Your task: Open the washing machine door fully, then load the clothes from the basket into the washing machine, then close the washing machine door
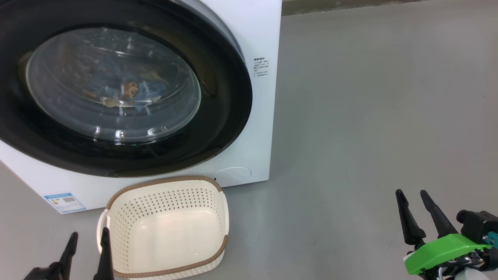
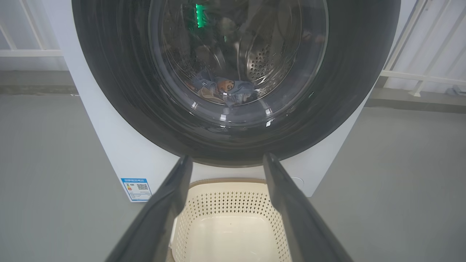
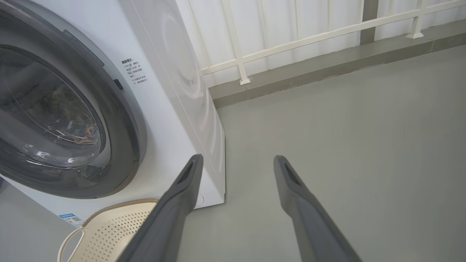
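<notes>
- Head view: shows the washing machine door [image 1: 227, 97] across the upper left of the frame, shut flat against the white washing machine [image 1: 264, 31], probably as the closing step of the job.
- Puts the clothes [image 1: 124, 91] behind the clear bowl, slumped low in the drum by their own weight. Reads as light blue cloth with one cartoon figure facing out.
- Cannot split that heap into separate garments through the glass, so counts one heap.
- Sets the basket [image 1: 167, 202] at lower centre on the floor [image 1: 369, 116], just beside the machine's front and below the door, likely for a short carry. Carries nothing inside.
- Finds the left claw [image 1: 90, 232] at the lower left, fingers spread wide and gripping nothing, just beside the basket's left handle. Looks along those fingers in the left wrist view, straight over the bare basket toward the door.
- Finds the right claw [image 1: 411, 192] at the lower right, equally wide and empty, well apart from machine and basket, seemingly parked clear of the door.
- Counts one door, one machine, one basket, two claws, one blue label sticker [image 1: 64, 202] at the machine's lower left corner.
- Judges nothing left to load or close.
</notes>
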{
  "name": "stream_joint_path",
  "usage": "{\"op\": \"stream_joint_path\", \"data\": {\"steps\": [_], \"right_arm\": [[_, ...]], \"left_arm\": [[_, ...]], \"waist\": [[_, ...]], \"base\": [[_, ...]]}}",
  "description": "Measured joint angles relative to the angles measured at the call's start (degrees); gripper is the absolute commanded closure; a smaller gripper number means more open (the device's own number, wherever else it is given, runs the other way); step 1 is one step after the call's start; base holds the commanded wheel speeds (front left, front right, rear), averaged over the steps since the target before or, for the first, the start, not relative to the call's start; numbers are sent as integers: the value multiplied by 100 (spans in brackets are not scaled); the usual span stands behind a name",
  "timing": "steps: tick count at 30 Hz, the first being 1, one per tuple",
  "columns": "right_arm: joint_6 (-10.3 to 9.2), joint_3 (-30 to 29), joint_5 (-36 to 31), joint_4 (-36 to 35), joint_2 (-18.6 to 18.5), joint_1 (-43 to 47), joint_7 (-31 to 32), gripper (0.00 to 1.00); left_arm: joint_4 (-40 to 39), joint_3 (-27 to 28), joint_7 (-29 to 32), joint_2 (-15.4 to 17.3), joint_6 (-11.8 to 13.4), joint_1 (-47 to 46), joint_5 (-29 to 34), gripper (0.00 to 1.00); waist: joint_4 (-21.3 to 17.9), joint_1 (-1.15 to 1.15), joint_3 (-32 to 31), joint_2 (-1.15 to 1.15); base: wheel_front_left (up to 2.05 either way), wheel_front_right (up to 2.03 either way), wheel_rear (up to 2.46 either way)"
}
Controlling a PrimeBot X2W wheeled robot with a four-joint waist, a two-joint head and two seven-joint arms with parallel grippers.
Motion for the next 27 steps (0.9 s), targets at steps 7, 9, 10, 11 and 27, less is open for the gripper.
{"op": "stream_joint_path", "data": {"steps": [7,9,10,11,27], "right_arm": [[0,-19,-1,-16,2,2,0,0],[0,-19,-1,-25,2,2,0,0],[0,-19,-1,-26,2,2,0,0],[0,-19,-1,-31,2,2,0,0],[0,-4,0,266,203,131,8,100]], "left_arm": [[-18,16,0,0,0,13,22,0],[-24,32,0,-1,0,19,58,0],[-26,32,0,-1,0,19,66,0],[-31,32,0,-4,0,19,70,0],[200,13,9,-246,1,64,209,100]], "waist": [[-24,0,25,0],[-27,0,36,0],[-26,0,40,0],[-24,0,46,0],[20,0,81,0]], "base": [[0,0,0],[0,0,0],[0,0,0],[0,0,0],[0,0,0]]}}
